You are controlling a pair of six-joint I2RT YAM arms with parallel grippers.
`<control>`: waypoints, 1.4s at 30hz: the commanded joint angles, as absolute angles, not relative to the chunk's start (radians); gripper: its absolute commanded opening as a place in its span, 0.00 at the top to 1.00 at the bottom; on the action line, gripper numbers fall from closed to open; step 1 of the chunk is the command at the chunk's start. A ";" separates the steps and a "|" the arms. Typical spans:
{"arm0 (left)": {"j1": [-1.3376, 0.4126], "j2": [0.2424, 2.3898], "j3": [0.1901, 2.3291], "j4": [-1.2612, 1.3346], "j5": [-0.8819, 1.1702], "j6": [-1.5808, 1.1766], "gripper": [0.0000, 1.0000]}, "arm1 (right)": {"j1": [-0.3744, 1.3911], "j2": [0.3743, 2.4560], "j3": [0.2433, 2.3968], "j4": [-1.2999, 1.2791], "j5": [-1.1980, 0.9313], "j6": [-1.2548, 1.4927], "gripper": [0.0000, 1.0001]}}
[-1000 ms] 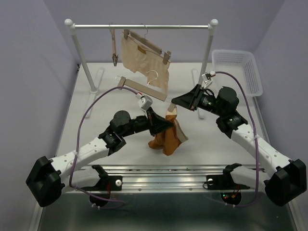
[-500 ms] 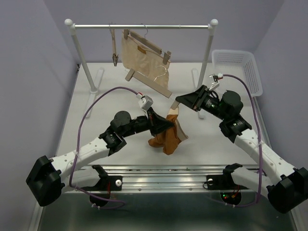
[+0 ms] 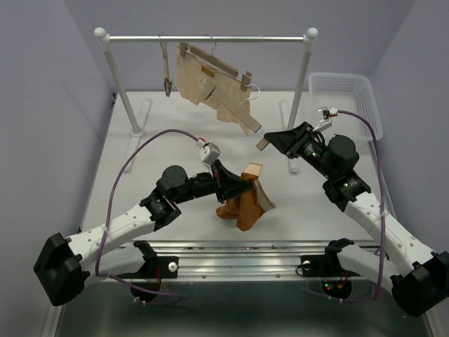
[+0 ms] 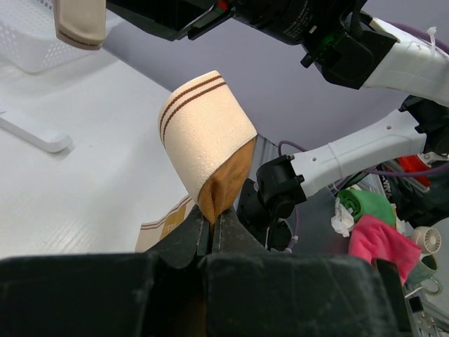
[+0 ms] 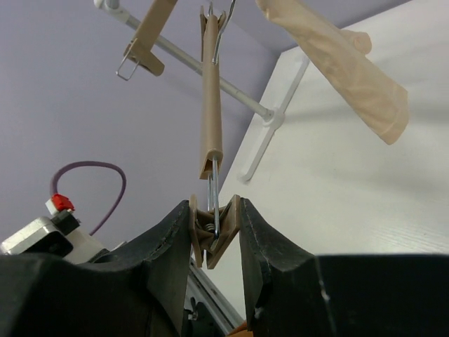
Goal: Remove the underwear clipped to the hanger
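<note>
Basket [image 3: 351, 105] at the table's [image 3: 140, 175] far-right corner; both arms gripping.
We see the left claw [image 4: 212, 228] clamping the orange briefs [image 3: 242, 203], the right claw [image 5: 215, 228] pinching a hanger clip [image 5: 208, 247].

The orange briefs [image 3: 242, 203] are soft, matt cloth, with a ribbed cream elastic band [image 4: 203, 133] striped in brown. The beige briefs [image 3: 198, 76] are thin, smooth cloth. The hanger [image 5: 212, 105] is pale, matt wood. A bright metal wire [image 5: 213, 186] runs from its end to a wooden clip [image 5: 209, 247]. The rail [image 3: 207, 38] is dull metal on white posts [image 3: 119, 77]. The basket [image 3: 347, 98] is white latticed plastic. The surface [image 3: 140, 175] is white, smooth and matt. The left gripper [image 4: 212, 232] and right gripper [image 5: 215, 232] look like matt black plastic.
</note>
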State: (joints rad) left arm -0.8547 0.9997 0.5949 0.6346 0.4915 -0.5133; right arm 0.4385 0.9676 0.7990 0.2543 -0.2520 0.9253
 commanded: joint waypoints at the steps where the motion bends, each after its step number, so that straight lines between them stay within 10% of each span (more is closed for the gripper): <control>1: -0.859 0.933 0.589 0.660 0.477 -0.502 1.00 | 0.434 0.950 0.856 0.279 -0.224 0.830 0.99; 14: -0.859 0.785 0.609 0.463 0.324 -0.436 1.00 | 0.434 0.879 1.008 -0.202 -0.425 0.497 1.00; 27: -0.859 0.617 0.689 0.135 0.011 -0.411 1.00 | 0.434 0.764 1.184 -0.704 -0.028 0.290 0.99; 42: -0.859 0.649 0.738 0.052 -0.204 -0.471 1.00 | 0.434 0.957 1.290 -0.545 0.229 0.109 0.99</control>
State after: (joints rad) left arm -0.8558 0.6468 0.6815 0.0353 -0.1493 -0.4622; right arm 0.4381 0.9268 1.2205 -0.6815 0.1997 0.1989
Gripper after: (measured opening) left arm 0.048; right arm 0.357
